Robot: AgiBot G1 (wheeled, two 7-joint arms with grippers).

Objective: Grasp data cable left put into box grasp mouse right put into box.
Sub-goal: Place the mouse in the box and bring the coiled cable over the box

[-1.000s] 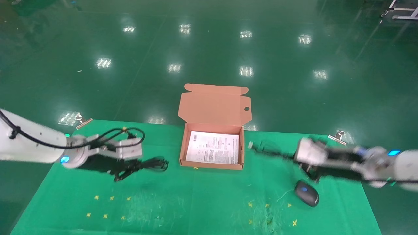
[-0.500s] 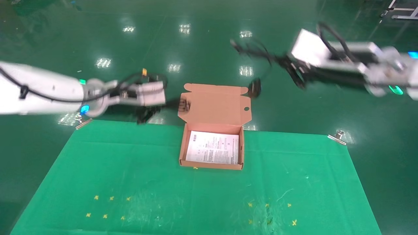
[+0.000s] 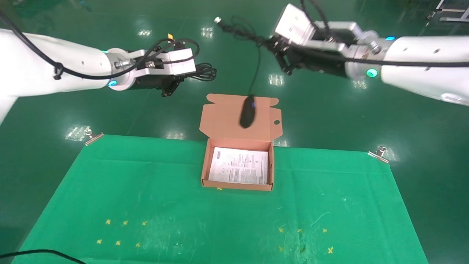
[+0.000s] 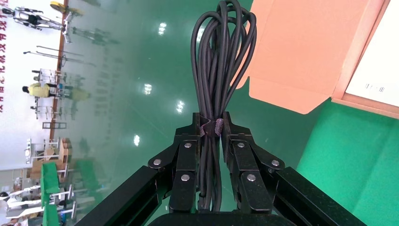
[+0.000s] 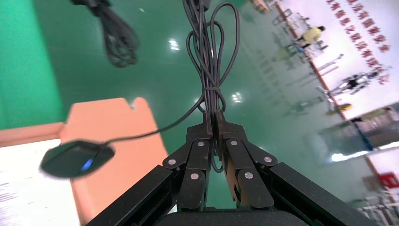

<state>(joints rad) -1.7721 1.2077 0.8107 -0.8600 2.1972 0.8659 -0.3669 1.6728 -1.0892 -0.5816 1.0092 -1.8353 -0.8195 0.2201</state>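
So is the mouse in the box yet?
Out. The mouse dangles by its cord from the right gripper, above the box.

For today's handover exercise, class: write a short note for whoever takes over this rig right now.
Left gripper: shut on the data cable, held in the air left of the box.
Right gripper: shut on the mouse's cord; the mouse dangles in front of the open lid.
Done: both items lifted.
Left: lower each into the box, which holds only its leaflet, and release.
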